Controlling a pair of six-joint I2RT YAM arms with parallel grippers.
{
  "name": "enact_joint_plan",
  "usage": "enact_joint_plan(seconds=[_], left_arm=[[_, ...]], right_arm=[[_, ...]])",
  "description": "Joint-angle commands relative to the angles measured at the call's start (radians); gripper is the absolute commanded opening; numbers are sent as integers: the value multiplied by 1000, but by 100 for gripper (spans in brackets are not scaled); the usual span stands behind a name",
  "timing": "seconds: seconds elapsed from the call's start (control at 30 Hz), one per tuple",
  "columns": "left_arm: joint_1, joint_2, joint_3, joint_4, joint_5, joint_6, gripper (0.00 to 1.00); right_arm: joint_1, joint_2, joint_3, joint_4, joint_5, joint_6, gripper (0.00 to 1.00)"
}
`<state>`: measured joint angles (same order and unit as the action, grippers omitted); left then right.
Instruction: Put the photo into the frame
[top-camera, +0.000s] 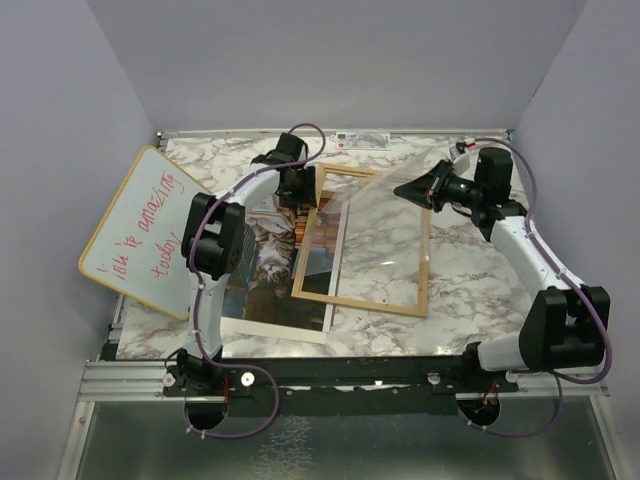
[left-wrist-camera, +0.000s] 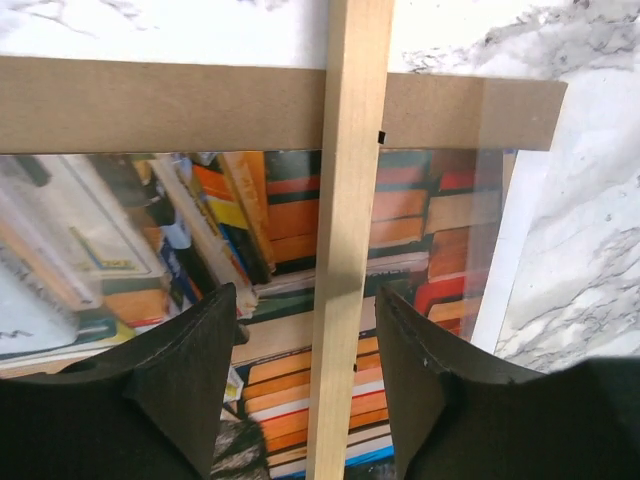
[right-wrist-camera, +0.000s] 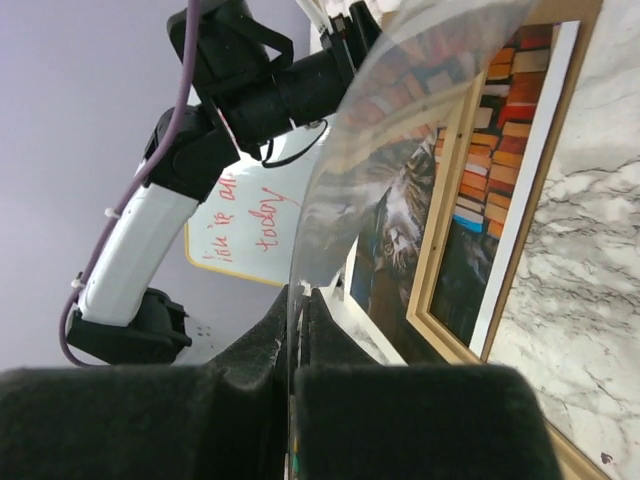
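Straddles left rail of the frame (top-camera: 360, 303), lying centre atop the photo's (top-camera: 262, 262) right part, with left gripper (left-wrist-camera: 305, 292) parted, empty; pinches clear pane (top-camera: 378, 205) aloft at far right in clamped right gripper (right-wrist-camera: 297, 310).

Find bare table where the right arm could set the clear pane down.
Widest: bare table between the frame and the right arm. Narrower strip in front of the frame, along the near edge. Crowded on the left: whiteboard, photo and left arm, with the frame overlapping the photo.
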<state>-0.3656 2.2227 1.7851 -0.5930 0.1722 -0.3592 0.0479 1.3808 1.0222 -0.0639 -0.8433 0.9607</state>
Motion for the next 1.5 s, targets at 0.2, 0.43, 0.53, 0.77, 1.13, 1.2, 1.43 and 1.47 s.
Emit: enact_joint_plan(seconds=[0.2,0.43,0.53,0.77,1.13,1.2,1.43,1.47], left_arm=[[58,-118,-44,90,17,-51,68],[73,-120,-64,108,4,-67,76],[73,-109,-75,118,25,-74,77],[73,-81,-83,142,68,-92,73],[73,-68,-103,153,83,-100,68],[73,-66,-112,153,89,-102,68],[73,-66,-138,157,107,-103,68],[73,-63,-139,157,111,-103,68]], right_arm=[[80,9,53,134,13,-106,1],[94,44,-9,177,59,-126,1],[96,61,-21,194,79,-140,1],[102,91,-55,202,118,-235,1],[101,105,-98,103,193,-344,1],[101,109,-97,89,203,-347,1],[101,127,-97,79,212,-339,18],[101,132,-98,77,210,-336,23]])
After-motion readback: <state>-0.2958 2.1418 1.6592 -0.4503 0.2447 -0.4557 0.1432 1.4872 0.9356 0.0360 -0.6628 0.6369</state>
